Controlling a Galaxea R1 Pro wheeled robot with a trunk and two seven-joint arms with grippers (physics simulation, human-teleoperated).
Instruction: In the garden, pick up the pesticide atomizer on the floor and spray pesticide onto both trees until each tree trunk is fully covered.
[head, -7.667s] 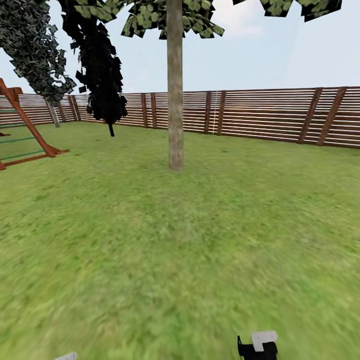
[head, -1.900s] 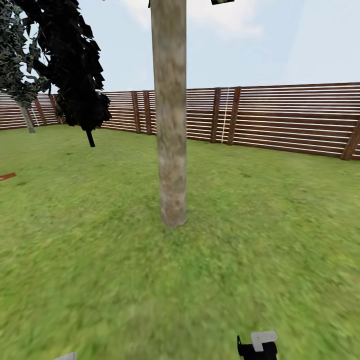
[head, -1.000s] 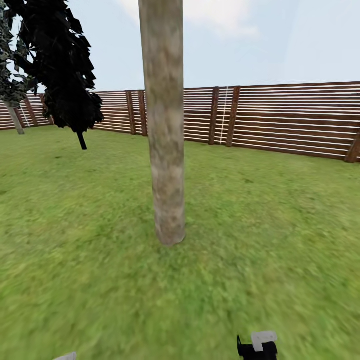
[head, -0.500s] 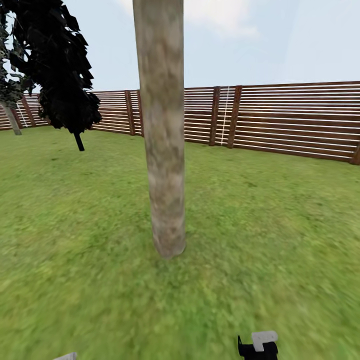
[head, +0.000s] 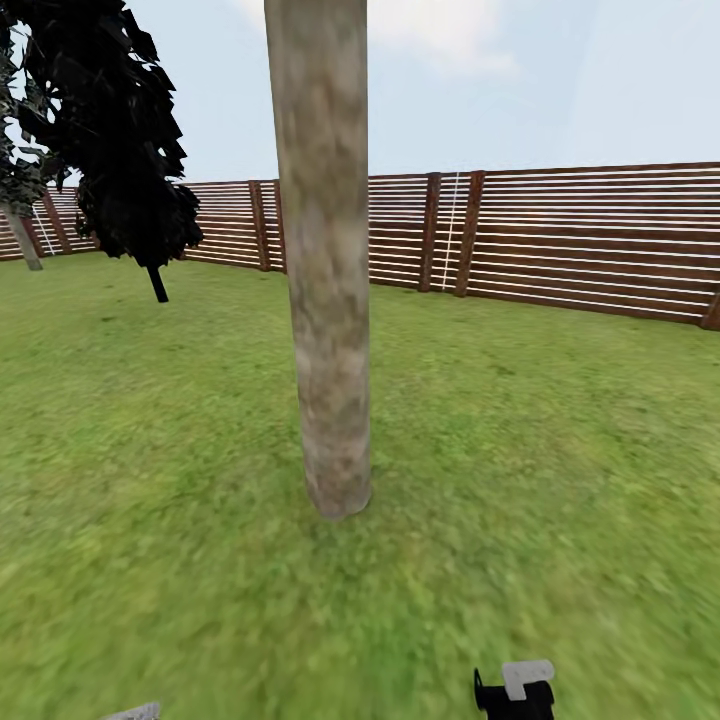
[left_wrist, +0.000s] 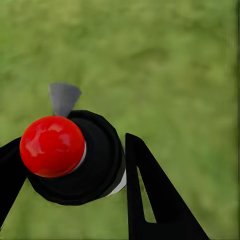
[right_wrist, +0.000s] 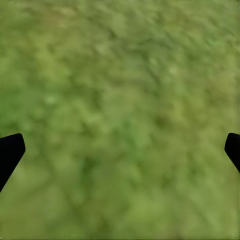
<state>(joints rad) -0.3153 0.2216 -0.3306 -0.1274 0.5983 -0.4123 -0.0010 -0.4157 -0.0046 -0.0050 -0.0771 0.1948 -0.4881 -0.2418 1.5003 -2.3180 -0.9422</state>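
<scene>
The left claw (left_wrist: 70, 165) clamps the pesticide atomizer (left_wrist: 75, 157) around its black collar — rigid, probably light, best held there. The right claw (right_wrist: 120, 150) gapes wide over the floor (right_wrist: 120, 75); the tree trunk (head: 325, 300) stands at twelve o'clock.

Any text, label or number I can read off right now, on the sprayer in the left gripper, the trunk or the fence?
None can be read.
The pesticide atomizer held between the left gripper fingers shows a plain red knob and black body, no label.
The tree trunk has only brownish blotches.
The fence shows bare wooden slats, no sign.
The right gripper hangs open over grass.
</scene>
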